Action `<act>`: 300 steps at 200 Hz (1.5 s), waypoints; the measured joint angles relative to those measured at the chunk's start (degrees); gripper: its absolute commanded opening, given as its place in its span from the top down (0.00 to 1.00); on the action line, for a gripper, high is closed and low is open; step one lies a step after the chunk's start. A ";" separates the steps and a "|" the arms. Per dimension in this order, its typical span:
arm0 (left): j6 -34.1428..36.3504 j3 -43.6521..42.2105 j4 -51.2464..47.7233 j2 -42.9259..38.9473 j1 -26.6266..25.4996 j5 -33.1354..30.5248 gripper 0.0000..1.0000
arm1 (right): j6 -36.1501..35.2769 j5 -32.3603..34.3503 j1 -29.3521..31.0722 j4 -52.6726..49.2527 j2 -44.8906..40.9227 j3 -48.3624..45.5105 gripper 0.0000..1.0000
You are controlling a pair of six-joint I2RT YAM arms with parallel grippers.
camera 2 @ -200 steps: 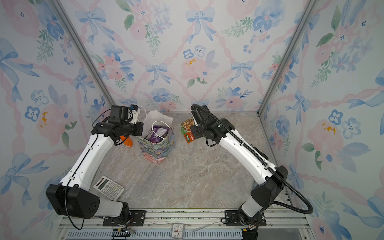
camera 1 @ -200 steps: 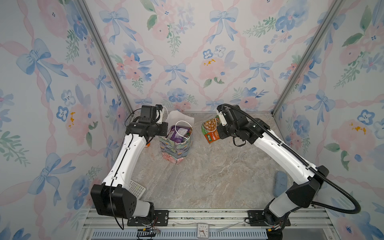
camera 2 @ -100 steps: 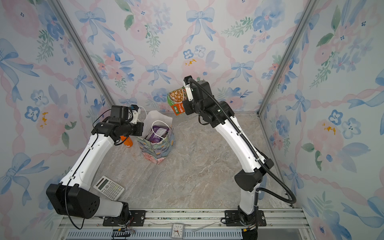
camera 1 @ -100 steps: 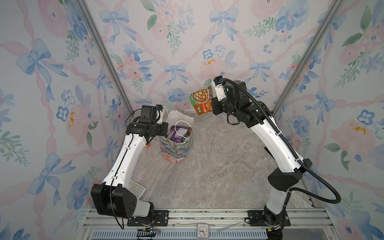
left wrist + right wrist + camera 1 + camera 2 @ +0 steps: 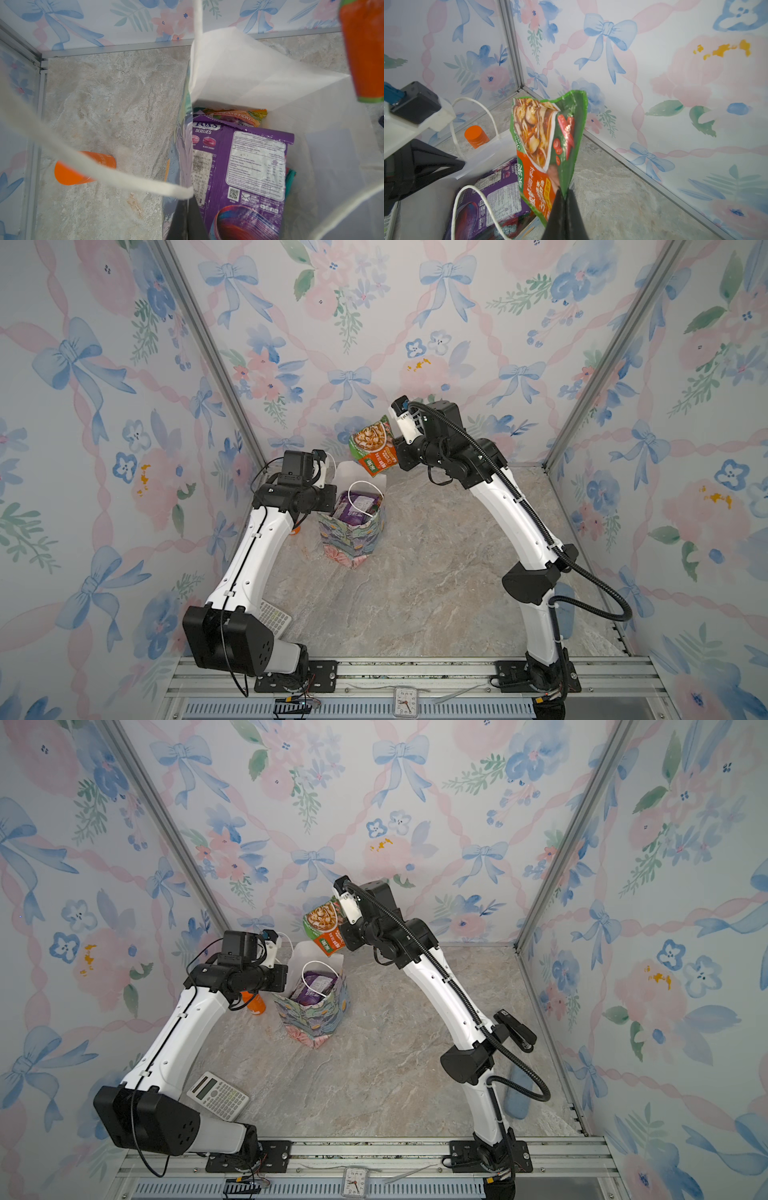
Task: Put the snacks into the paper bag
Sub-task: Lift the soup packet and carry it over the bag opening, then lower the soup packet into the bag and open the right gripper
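Right wrist view: pinches noodle packet (image 5: 546, 141) in right gripper (image 5: 564, 194) above paper bag (image 5: 488, 151); clamps left gripper (image 5: 188, 199) onto bag's left wall.

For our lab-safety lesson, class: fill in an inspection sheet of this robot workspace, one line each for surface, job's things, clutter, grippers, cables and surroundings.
Surface: marble-look tabletop, no spills seen.
Job's things: paper bag upright, purple packet and others inside; noodle packet in the air by the bag's mouth, not yet in.
Clutter: orange-capped bottle beside the bag; calculator, stapler, small clock.
Grippers: left gripper shut on the bag's rim; right gripper shut on the noodle packet.
Cables: black hose loops off the right arm; thin wire on the left arm.
Surroundings: floral walls, metal frame posts.
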 measured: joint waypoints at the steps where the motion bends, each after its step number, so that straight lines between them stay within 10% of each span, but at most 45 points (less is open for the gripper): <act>1: 0.00 0.00 0.00 -0.02 0.00 0.00 1.00 | -0.04 -0.07 0.02 0.00 0.07 0.00 1.00; 300: 0.00 0.02 -0.02 -0.02 0.35 -0.07 1.00 | -5.75 -10.05 2.95 -4.94 8.70 -0.90 0.94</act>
